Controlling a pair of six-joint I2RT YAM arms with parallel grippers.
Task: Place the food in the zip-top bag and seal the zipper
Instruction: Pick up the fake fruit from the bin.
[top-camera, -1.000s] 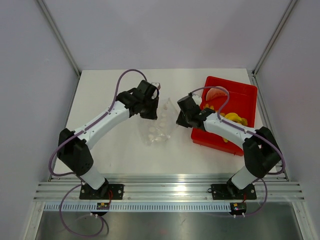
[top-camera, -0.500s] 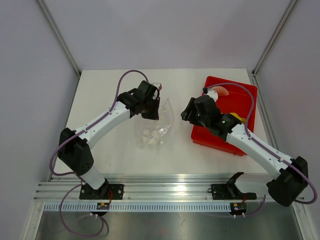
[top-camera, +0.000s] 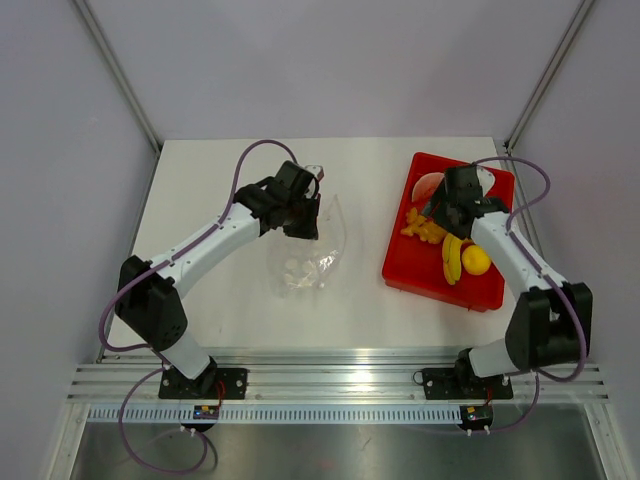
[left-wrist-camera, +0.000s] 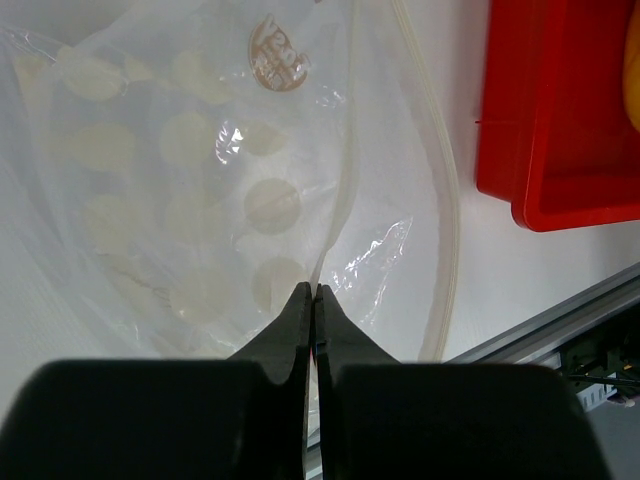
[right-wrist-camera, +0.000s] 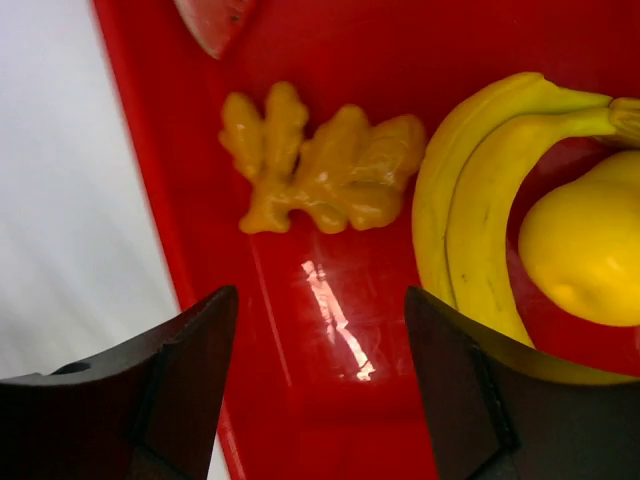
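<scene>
Status: left gripper (left-wrist-camera: 316, 292) pinches zip-top bag (left-wrist-camera: 180, 180); right gripper (right-wrist-camera: 320, 300) spread over red tray (right-wrist-camera: 300, 60)

The left gripper presses its fingers together on an edge of the zip-top bag, which sits on the white table (top-camera: 220, 170) beside the red tray. The right gripper holds nothing. Below it lies the food (all inside the tray): banana (right-wrist-camera: 470, 200), knobbly piece (right-wrist-camera: 320, 170), yellow lump (right-wrist-camera: 585, 240), watermelon slice (right-wrist-camera: 215, 20).

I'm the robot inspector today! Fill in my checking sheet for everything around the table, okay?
Surface: white table, no spills seen.
Job's things: zip-top bag with its mouth open and no food seen inside; banana, yellow lump, knobbly pieces and watermelon slice all in the red tray.
Clutter: nothing seen.
Grippers: left gripper shut on the bag's mouth edge; right gripper open above the tray.
Cables: purple cables loop along both arms.
Surroundings: grey walls, metal rail at the near edge.
</scene>
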